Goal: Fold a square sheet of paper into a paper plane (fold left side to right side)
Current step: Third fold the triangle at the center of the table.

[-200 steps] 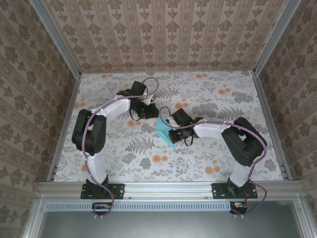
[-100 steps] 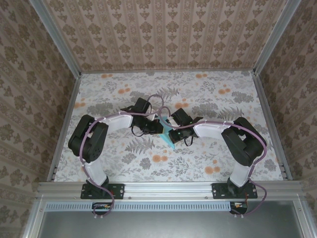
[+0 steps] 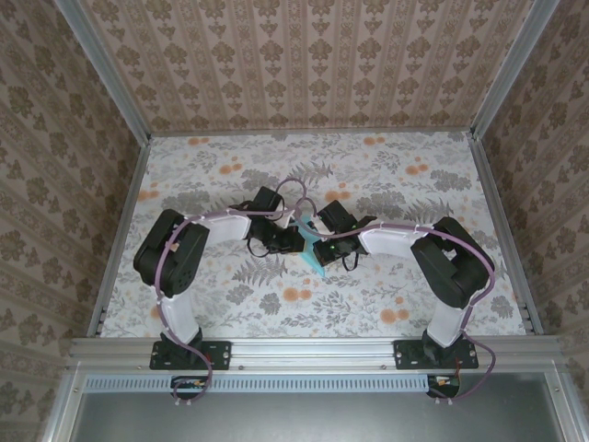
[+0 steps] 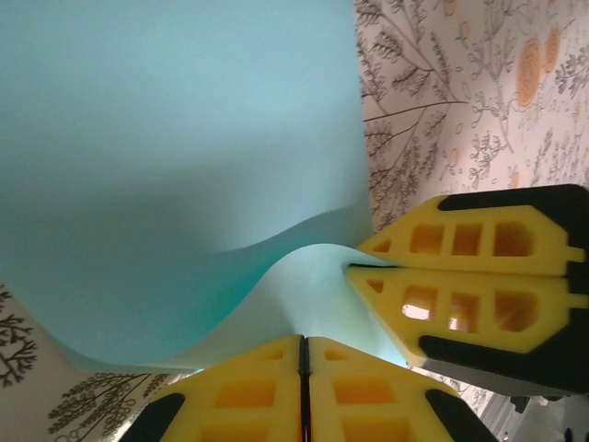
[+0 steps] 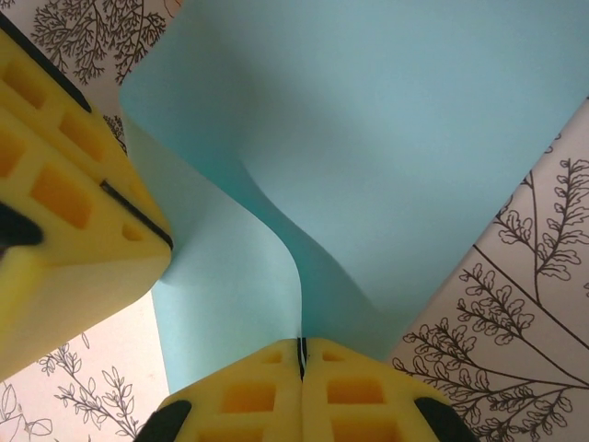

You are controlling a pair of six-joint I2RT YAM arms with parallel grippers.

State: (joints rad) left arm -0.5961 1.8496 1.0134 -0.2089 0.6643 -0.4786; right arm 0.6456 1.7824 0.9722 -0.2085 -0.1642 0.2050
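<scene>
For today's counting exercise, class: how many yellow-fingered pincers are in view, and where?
2. The left pincer is shut on the cyan paper sheet; the right pincer pinches the same sheet right beside it. None seems hidden.

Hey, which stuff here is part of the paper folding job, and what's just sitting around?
In the job: blue paper sheet, left claw, right claw, both pinching it.
Not in the job: floral tabletop, patterned walls.
</scene>
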